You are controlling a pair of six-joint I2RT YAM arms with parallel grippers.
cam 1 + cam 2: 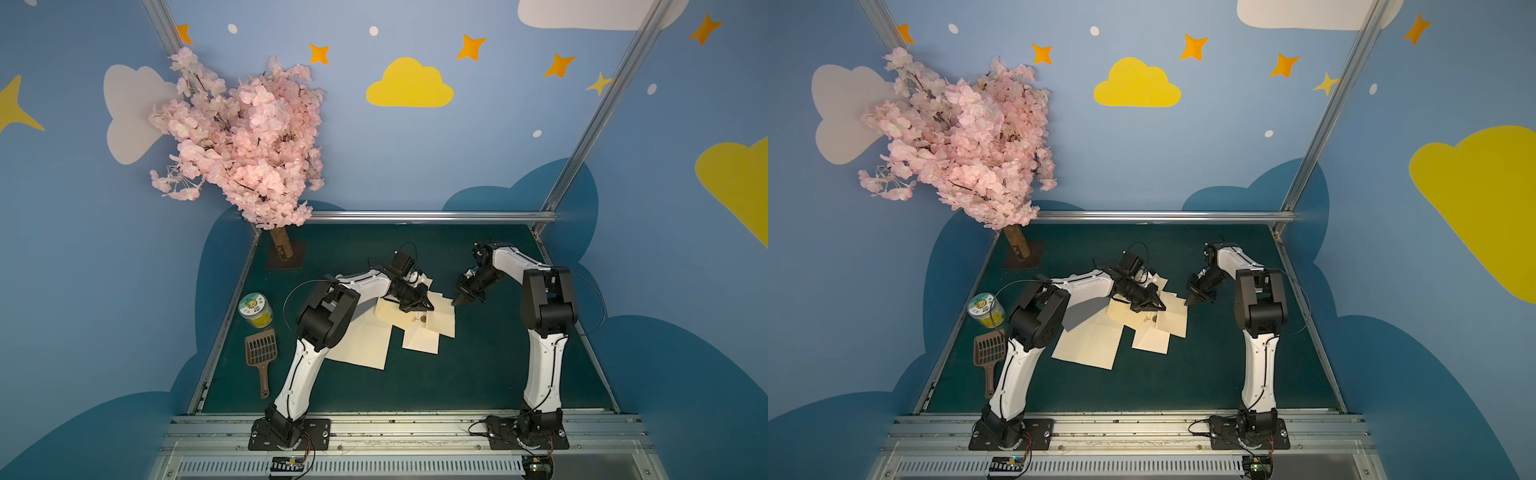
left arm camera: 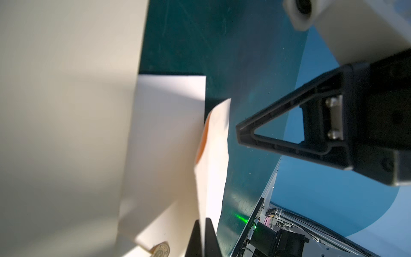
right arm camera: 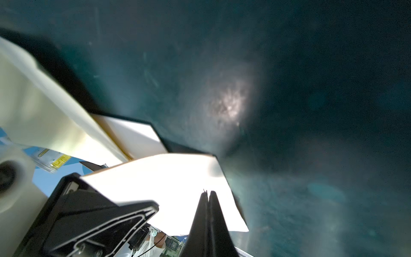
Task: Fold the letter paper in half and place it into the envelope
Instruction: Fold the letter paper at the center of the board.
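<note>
the dark green counter [image 1: 478,374] had cream papers near its middle. the big letter paper [image 1: 361,345] lay on the counter, out of the envelope [image 1: 442,320], and one corner was hidden under the left arm. both top views showed it there [image 1: 1088,345]. the envelope lay just beside it, toward the right arm, and their edges overlapped. a small round brown button [image 1: 422,319] sat on the envelope.

the left hand [image 1: 422,306] reached over the envelope and pointed down at it. in the left wrist view its fingers [image 2: 203,240] were pressed tight on a thin cream edge that stood up between them. it looked like part of the envelope, with a bit of orange on its inner side. the brown button [image 2: 160,250] was close by.

the right hand [image 1: 455,301] hung at the envelope's far right edge. in the right wrist view its two fingers [image 3: 200,213] were pushed together above a bright sheet, and i could see nothing between them. i could not tell if the tip touched the paper.

at the left side of the counter stood a jar [image 1: 255,311] with yellow stuff in it, and a brown scoop [image 1: 261,353] lay near it. a pink blossom tree [image 1: 245,137] stood in the far left corner.
</note>
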